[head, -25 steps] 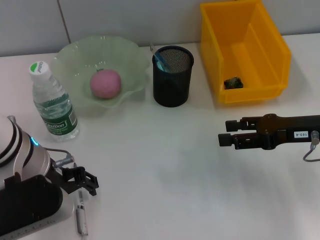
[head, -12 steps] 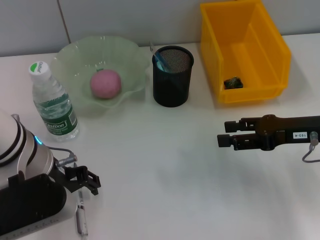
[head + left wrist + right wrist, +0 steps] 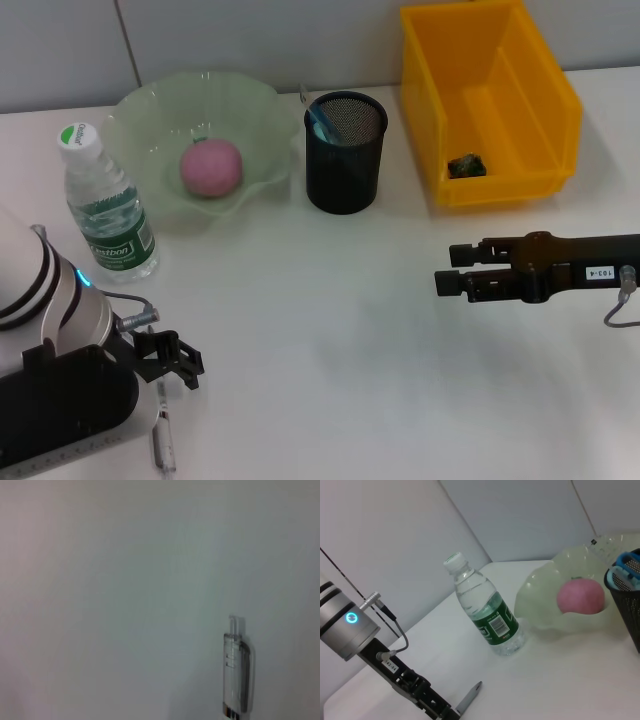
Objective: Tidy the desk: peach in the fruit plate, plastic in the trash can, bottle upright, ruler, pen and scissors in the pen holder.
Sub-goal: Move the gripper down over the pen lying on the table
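Since 1 s earlier the left gripper (image 3: 178, 362) had slid slightly sideways at the same height; the right gripper (image 3: 447, 268) had barely shifted. Left arm was low over the desk (image 3: 330, 340), wrist angled down, short black fingers (image 3: 188, 368) splayed narrowly just above the pen's upper end, not gripping it. Pen lay flat on the desk directly under and behind that gripper, running toward the near edge; its lower end was cut off and partly covered by the arm housing. Left wrist view showed only the clear pen's clicker end (image 3: 235, 670) on bare desk, no fingers visible.

Right arm stretched level across the desk, its 2 fingers parallel with a small gap, holding nothing. Yellow bin (image 3: 490, 100) sat beyond it with a small dark scrap (image 3: 466, 165) inside, too small to identify. Mesh pen holder (image 3: 344, 152) stood well ahead of the left gripper, blue-handled item (image 3: 320, 122) inside, mostly hidden. Bottle (image 3: 105, 205) stood upright just ahead of the left arm; peach (image 3: 211, 167) rested in the green plate (image 3: 150, 110).
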`<state>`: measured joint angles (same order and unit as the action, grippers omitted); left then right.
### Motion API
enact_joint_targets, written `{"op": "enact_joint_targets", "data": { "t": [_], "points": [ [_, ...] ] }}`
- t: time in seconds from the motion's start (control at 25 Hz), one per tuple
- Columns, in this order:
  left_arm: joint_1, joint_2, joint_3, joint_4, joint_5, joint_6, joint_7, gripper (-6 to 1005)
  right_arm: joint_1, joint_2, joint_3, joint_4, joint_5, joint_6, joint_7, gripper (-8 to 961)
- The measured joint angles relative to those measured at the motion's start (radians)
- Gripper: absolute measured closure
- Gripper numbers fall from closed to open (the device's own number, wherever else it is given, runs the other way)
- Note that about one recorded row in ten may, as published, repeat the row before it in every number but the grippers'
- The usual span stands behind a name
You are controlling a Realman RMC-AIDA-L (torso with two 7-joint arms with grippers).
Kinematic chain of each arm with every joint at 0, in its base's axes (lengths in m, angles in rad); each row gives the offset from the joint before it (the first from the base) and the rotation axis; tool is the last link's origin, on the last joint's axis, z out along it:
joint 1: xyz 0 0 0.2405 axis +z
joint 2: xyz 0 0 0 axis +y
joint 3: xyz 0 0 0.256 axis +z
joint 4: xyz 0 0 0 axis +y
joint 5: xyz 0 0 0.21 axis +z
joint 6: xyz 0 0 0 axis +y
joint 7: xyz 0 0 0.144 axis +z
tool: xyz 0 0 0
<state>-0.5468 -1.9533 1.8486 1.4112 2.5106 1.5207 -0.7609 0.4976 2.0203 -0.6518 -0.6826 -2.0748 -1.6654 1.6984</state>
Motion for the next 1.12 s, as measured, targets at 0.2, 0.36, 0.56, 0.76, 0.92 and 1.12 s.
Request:
{"op": "enact_joint_targets", "data": {
  "t": [0.2, 0.36, 0.56, 0.76, 0.92, 1.12],
  "points": [
    [-0.011, 0.0, 0.003, -0.011, 0.0, 0.001, -0.004, 292, 0.0, 0.003, -0.001, 0.001, 0.0, 0.004, 0.0, 200],
    [-0.014, 0.001, 0.007, -0.017, 0.0, -0.002, -0.005, 298, 0.0, 0.003, 0.0, 0.001, 0.0, 0.004, 0.0, 200],
    [-0.017, -0.001, 0.012, -0.02, 0.002, -0.003, -0.008, 380, -0.001, 0.003, 0.0, 0.002, -0.001, 0.004, -0.001, 200],
    [-0.027, -0.005, 0.012, -0.031, 0.0, -0.004, -0.013, 470, -0.002, 0.002, 0.0, 0.002, -0.001, 0.004, -0.002, 200],
    [-0.033, -0.008, 0.012, -0.038, -0.002, -0.004, -0.014, 487, -0.004, -0.001, 0.0, 0.002, -0.001, 0.004, -0.001, 200],
    [-0.038, -0.01, 0.012, -0.045, -0.001, -0.004, -0.013, 486, -0.004, -0.002, -0.001, 0.002, -0.001, 0.004, -0.001, 201]
  ]
}}
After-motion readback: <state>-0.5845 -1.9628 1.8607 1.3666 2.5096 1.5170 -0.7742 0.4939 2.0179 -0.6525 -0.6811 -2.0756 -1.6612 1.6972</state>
